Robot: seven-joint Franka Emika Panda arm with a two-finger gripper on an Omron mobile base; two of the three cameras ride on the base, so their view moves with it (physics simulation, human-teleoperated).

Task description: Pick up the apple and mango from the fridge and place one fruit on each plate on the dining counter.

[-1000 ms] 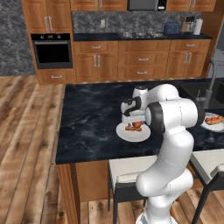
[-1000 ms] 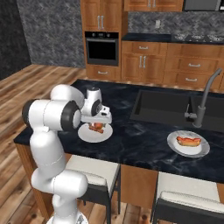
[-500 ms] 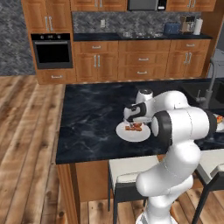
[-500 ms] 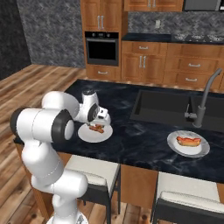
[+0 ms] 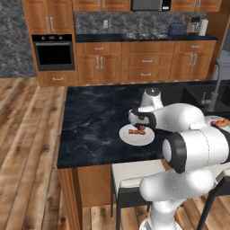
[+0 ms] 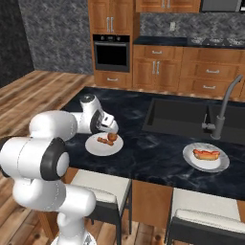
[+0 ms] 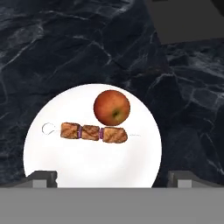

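Hovering over the dining counter (image 7: 52,48), my gripper (image 7: 108,178) hung with jaws spread wide above the apple (image 7: 112,107), which lay beside a kebab skewer (image 7: 94,132) on the white plate (image 7: 92,164).

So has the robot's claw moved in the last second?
Barely: the gripper hovers open over the same plate with the apple; its elbow swung away from the sink.

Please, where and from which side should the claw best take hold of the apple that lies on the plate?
Probably at the apple's widest middle, coming from straight above. It is round and sits free on the plate, but the skewer touches one side, so the open claw should close parallel to the skewer.
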